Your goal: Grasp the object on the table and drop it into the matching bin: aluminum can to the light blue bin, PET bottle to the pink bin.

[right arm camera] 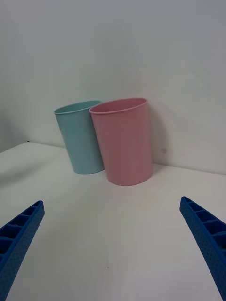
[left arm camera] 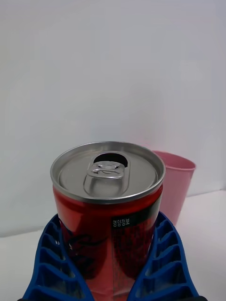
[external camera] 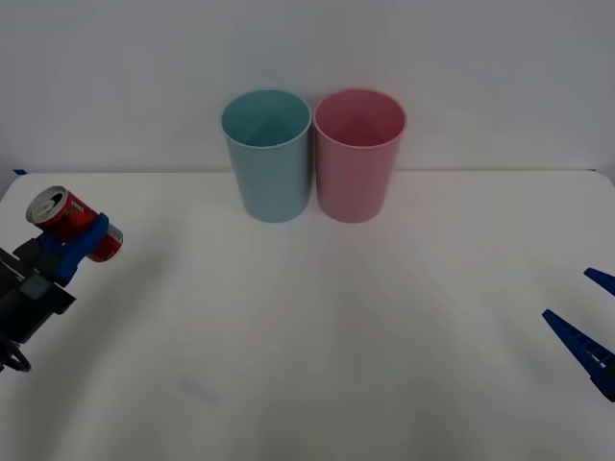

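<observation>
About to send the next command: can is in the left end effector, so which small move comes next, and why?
Probably carry it toward the light blue bin. The left end effector grips the aluminum can at the table's far left, well short of the bin's open rim.

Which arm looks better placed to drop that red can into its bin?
The left. Its gripper is shut on the red can, tilted above the table. The right gripper sits open, while the light blue bin stands ahead.

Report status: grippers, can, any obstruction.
Left gripper shut on can, far left. Right gripper open, idle at right. Blue bin upright, path unobstructed.
</observation>
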`<state>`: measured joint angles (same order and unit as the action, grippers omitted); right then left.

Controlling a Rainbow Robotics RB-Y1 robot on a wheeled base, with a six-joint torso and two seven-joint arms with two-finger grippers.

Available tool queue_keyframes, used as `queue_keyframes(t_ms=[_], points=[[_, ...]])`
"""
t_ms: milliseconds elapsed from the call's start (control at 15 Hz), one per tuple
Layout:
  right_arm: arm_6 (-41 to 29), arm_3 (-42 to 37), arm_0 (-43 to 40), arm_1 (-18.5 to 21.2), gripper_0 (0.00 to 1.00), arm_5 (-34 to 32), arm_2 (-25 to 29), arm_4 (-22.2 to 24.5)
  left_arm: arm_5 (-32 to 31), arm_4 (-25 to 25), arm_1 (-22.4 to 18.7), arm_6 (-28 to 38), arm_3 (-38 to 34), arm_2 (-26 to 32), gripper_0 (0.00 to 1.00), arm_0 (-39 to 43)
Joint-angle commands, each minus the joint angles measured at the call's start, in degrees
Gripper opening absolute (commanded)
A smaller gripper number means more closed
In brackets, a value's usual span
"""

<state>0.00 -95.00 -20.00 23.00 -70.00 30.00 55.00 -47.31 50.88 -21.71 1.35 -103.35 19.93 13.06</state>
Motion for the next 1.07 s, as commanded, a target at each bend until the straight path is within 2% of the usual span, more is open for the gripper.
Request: queue_keyframes(t_ms=[67, 200, 600, 733, 867, 1067], points=[[0.0, 0.0, 0.0, 0.0, 1.0, 0.0, 0.0, 0.0, 4.07, 1.32, -0.09, 1.47, -2.56, 0.73, 0.0, -1.55], [0.0, 0.0, 0.0, 0.0, 1.0, 0.0, 0.0, 0.0, 4.77, 4.22, -0.09, 2.87, -2.38, -0.15, 0.0, -5.24], [0.0, 0.0, 0.0, 0.0, 1.0, 0.0, 0.0, 0.0, 6.61, 17.93, -0.7, 16.76, -0.27, -2.7, 0.0, -18.95], [0.0, 0.0, 0.0, 0.0, 1.0, 0.0, 0.0, 0.0, 5.21, 23.12, -0.88, 20.36, 3.15, -3.58, 0.0, -24.58], [0.0, 0.0, 0.0, 0.0, 1.0, 0.0, 0.0, 0.0, 2.66, 25.85, -0.88, 21.24, 7.55, -3.67, 0.0, -29.5], [0.0, 0.0, 0.0, 0.0, 1.0, 0.0, 0.0, 0.0, 2.31, 29.18, -0.88, 21.33, 17.13, -6.04, 0.0, -38.55]])
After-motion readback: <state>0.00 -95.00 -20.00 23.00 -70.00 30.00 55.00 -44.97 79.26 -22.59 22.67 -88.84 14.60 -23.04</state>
